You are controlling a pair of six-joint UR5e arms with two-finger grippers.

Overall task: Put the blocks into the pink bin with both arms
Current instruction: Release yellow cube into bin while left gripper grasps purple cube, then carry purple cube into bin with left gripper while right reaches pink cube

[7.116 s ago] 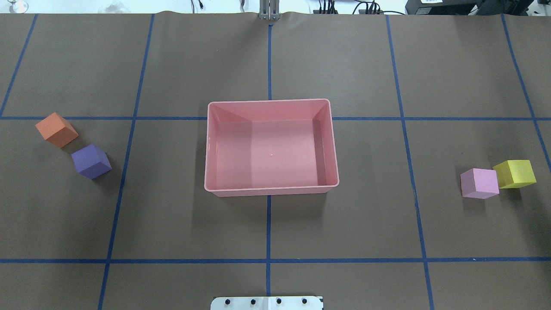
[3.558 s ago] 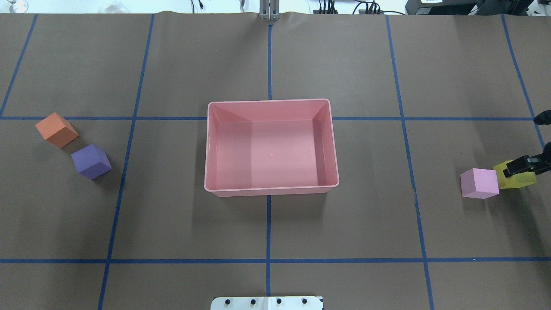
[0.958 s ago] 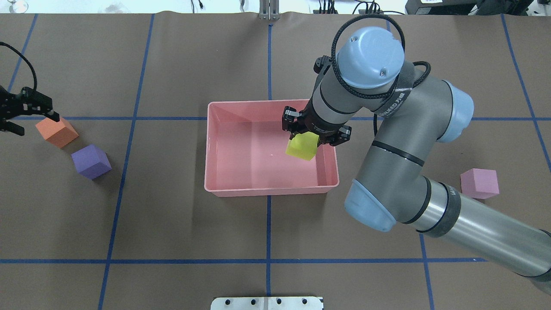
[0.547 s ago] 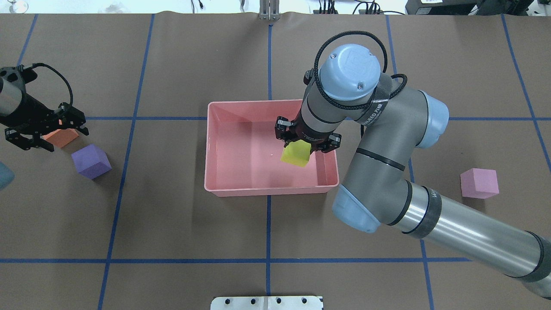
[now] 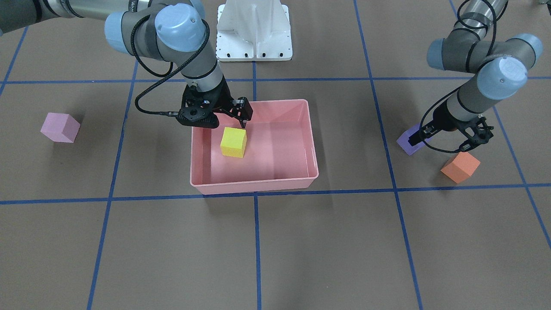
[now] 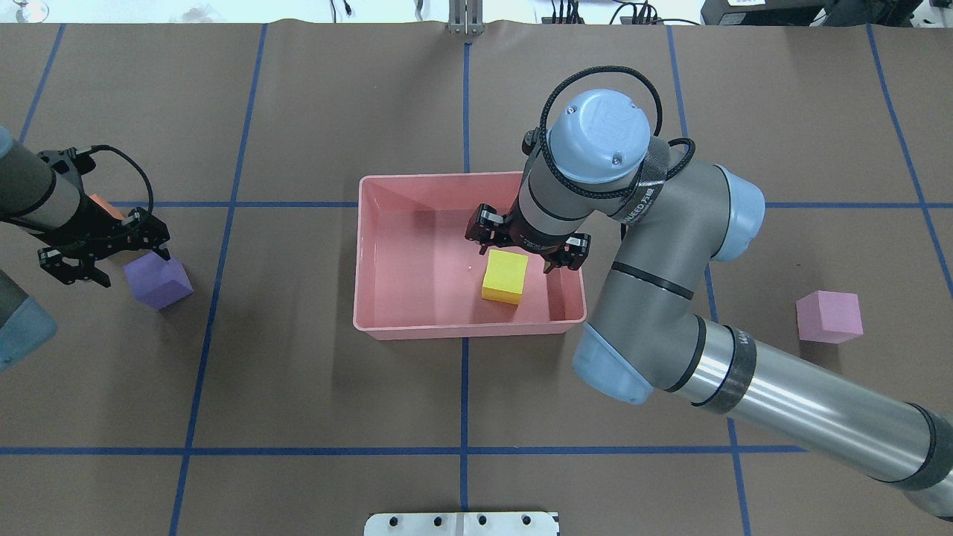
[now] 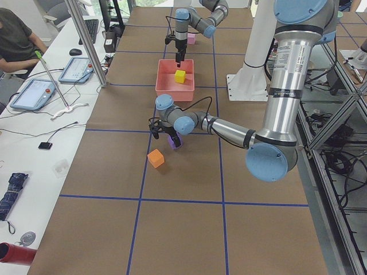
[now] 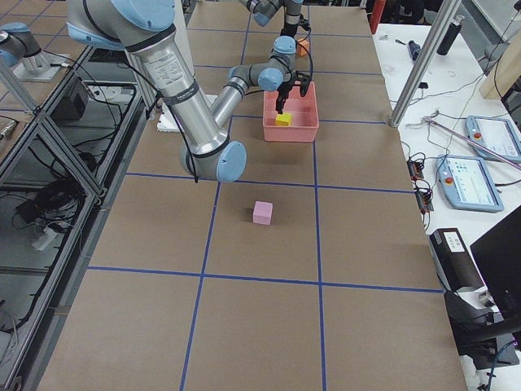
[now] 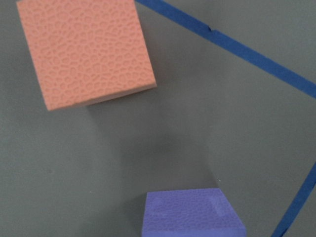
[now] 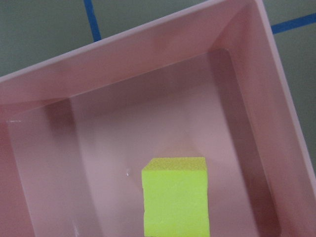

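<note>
The yellow block (image 6: 505, 276) rests on the floor of the pink bin (image 6: 417, 192), near its right wall; it also shows in the front view (image 5: 233, 142) and the right wrist view (image 10: 175, 202). My right gripper (image 6: 527, 243) hangs open just above it, apart from it. My left gripper (image 6: 112, 257) is open and empty, low over the table between the purple block (image 6: 158, 279) and the orange block (image 5: 460, 167), which the arm mostly hides from overhead. The left wrist view shows the orange block (image 9: 84, 54) and the purple block (image 9: 192, 215). The light pink block (image 6: 829, 316) sits alone at the right.
The white base pedestal (image 5: 254, 30) stands at the robot's edge of the table. Blue tape lines (image 6: 463, 394) grid the brown surface. The right arm's forearm (image 6: 804, 417) crosses the near right part of the table. An operator (image 7: 17, 40) sits at a side desk.
The right gripper has let go of the yellow block, which now rests in the bin. The left gripper has come in from the left edge, past the orange block toward the purple one.
</note>
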